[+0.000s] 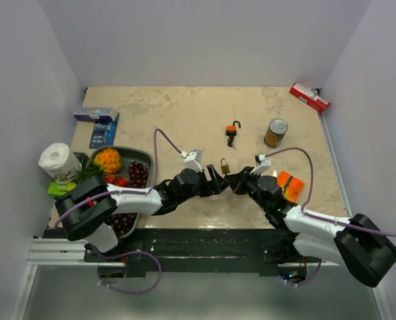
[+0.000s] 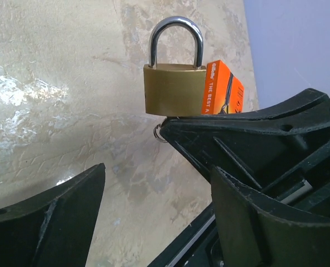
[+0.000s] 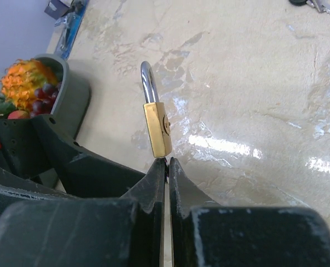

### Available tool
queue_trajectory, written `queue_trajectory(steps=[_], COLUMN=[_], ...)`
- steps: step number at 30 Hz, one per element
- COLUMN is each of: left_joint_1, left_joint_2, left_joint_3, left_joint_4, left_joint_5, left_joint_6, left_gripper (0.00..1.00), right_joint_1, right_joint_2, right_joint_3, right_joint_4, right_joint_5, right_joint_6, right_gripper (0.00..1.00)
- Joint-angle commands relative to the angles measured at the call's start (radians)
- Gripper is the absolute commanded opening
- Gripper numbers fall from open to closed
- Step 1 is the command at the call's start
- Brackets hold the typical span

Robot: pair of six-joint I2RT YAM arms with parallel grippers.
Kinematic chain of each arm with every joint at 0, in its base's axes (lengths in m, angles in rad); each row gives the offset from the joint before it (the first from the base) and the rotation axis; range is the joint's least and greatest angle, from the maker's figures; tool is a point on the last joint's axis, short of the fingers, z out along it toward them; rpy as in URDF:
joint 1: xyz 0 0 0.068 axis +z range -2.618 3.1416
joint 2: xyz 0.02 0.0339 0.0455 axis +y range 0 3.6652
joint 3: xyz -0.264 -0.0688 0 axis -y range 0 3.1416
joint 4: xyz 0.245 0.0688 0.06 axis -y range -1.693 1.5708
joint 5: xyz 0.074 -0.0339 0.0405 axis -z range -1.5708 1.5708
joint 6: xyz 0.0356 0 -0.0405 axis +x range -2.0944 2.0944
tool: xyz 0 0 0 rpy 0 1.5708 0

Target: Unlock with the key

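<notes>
A small brass padlock (image 1: 224, 166) with a closed silver shackle is held up in the air above the table's middle, by the key in my right gripper; it also shows in the left wrist view (image 2: 173, 89) and the right wrist view (image 3: 156, 130). My right gripper (image 3: 168, 161) is shut right under the padlock's bottom, on the key. The key is hidden between the fingers, and only a small metal ring (image 2: 160, 133) sticks out. My left gripper (image 2: 156, 189) is open and empty, just left of the padlock, close to the right gripper (image 1: 230, 181).
An orange-bodied padlock (image 1: 233, 131) with black-headed keys (image 1: 231, 141) lies further back. A can (image 1: 275, 133), a red box (image 1: 309, 97) and an orange box (image 1: 291, 185) are on the right. A fruit tray (image 1: 128, 151), a paper roll (image 1: 57, 160) and a blue pack (image 1: 98, 123) are on the left.
</notes>
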Motion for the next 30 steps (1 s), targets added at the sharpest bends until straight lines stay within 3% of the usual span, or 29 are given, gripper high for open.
queue_trajectory(steps=[1,8,16,22,30], left_joint_1=[0.012,0.041,0.072,0.092,0.096], left_joint_2=[-0.03,-0.09,-0.194,-0.116,-0.002], left_joint_3=[-0.001,-0.024,0.018,0.13,0.226], left_joint_4=[-0.037,0.017,-0.046,-0.123,-0.094], left_joint_5=[0.05,0.025,-0.068,-0.028,0.039], left_joint_6=[0.042,0.04,0.077,0.126,0.148], left_gripper=[0.82,0.84,0.9,0.96,0.99], right_joint_1=[-0.005,-0.003,-0.002,0.011,0.024], right_joint_2=[-0.019,-0.029,-0.059,-0.089,-0.14], right_joint_3=[0.027,0.021,0.019,0.012,0.002], right_joint_4=[0.148,0.142,0.121,0.099,0.056], right_joint_5=[0.05,0.047,0.027,0.018,0.024], right_joint_6=[-0.012,-0.013,-0.012,-0.007,-0.006], right_gripper=[0.0,0.0,0.0,0.0,0.0])
